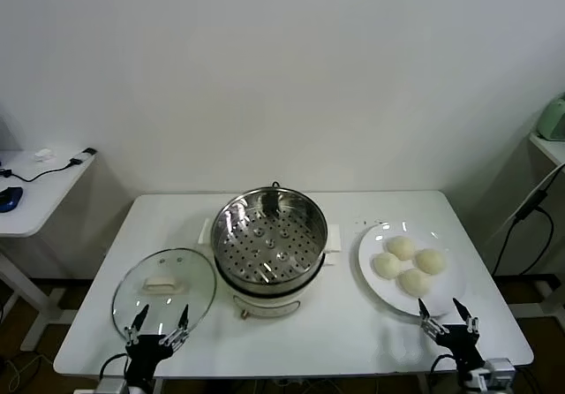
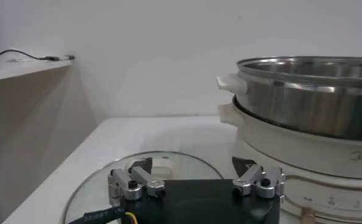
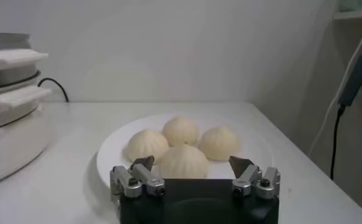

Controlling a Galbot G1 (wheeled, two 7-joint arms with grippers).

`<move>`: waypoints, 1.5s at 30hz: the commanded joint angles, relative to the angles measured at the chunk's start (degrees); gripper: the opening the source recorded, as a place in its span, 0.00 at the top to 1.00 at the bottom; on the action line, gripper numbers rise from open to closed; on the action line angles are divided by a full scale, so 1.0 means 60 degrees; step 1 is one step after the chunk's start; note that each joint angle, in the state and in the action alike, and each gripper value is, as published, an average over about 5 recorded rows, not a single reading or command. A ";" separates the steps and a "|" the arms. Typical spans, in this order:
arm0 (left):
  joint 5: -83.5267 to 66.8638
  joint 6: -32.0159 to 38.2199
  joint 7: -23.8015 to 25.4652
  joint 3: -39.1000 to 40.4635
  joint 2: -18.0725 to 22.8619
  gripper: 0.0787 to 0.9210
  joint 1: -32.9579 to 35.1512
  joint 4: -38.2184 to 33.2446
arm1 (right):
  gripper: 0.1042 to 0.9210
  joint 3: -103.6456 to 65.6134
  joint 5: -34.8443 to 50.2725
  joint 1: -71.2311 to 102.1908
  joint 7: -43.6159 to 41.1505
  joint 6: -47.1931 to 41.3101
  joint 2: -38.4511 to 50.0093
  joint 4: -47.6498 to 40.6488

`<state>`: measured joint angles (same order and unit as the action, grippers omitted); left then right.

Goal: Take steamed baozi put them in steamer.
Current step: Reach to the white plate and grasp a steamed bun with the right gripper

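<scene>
Stainless steamer (image 1: 269,244) sits mid-table, tray bare. Four steamed baozi (image 1: 408,264) rest clustered on the white plate (image 1: 371,251) to its right. My right gripper (image 1: 448,317) hovers at the plate's near edge, jaws spread wide, empty. My left gripper (image 1: 160,326) hangs over the glass lid (image 1: 163,290), likewise wide and empty.

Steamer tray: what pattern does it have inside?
Shiny steel, perforated with round holes; the steamer tray shows best in the head view.

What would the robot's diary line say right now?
baozi: four on plate | steamer: empty | left gripper: open, by lid | right gripper: open, near plate
</scene>
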<state>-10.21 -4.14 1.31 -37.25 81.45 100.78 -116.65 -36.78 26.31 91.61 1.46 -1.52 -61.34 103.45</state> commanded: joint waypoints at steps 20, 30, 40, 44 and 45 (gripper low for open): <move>-0.0017 0.0141 0.0055 0.0275 -0.0153 0.12 -0.0205 -0.0006 | 0.12 1.0914 -0.3386 -1.4163 -1.0334 0.0156 0.6834 -0.4699; 0.0022 0.0198 0.0130 0.0366 -0.0128 0.12 -0.0209 -0.0058 | 0.12 1.9009 -0.3415 -2.0885 -1.3206 0.1496 0.4704 -0.7793; 0.0059 0.0110 0.0221 0.0330 -0.0067 0.12 -0.0336 0.0038 | 0.12 1.8308 -0.2795 -1.9205 -1.2114 0.0653 0.2569 -0.9614; 0.0096 0.0110 0.0234 0.0327 -0.0043 0.12 -0.0366 0.0121 | 0.12 1.7825 -0.2808 -1.8537 -1.1582 0.0332 0.2050 -1.0036; 0.0103 0.0111 0.0236 0.0323 -0.0032 0.12 -0.0370 0.0137 | 0.12 1.7722 -0.2820 -1.8381 -1.1507 0.0288 0.1912 -1.0141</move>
<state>-9.79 -3.50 2.68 -35.30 81.09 98.71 -116.28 62.21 9.19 -16.29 -66.86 1.38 -42.59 51.91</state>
